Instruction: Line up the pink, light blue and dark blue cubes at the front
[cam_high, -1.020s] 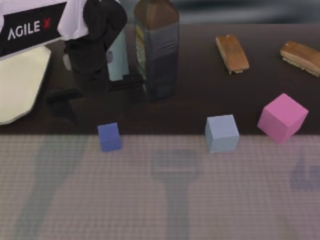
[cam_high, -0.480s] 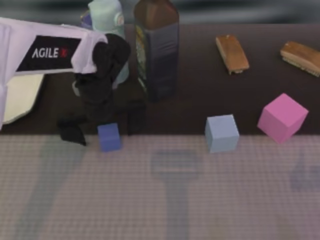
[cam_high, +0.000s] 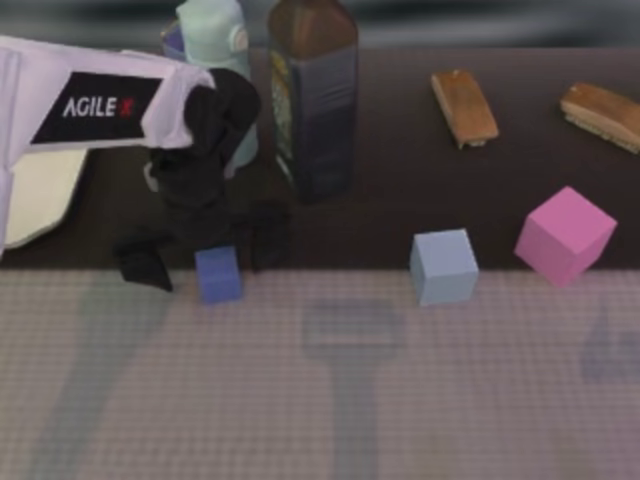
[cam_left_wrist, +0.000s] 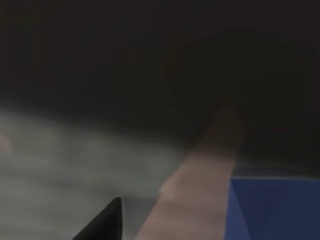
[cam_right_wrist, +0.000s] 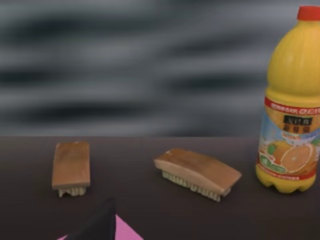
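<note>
The left gripper (cam_high: 205, 255) hung spread, fingers straddling the dark blue cube (cam_high: 218, 273). The right gripper's state could not be told.

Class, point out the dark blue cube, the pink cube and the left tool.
dark blue cube (cam_high: 219, 274), top view, top face.
pink cube (cam_high: 566, 234), top view, top face.
left tool (cam_high: 203, 256), top view, between its fingertips.
</note>
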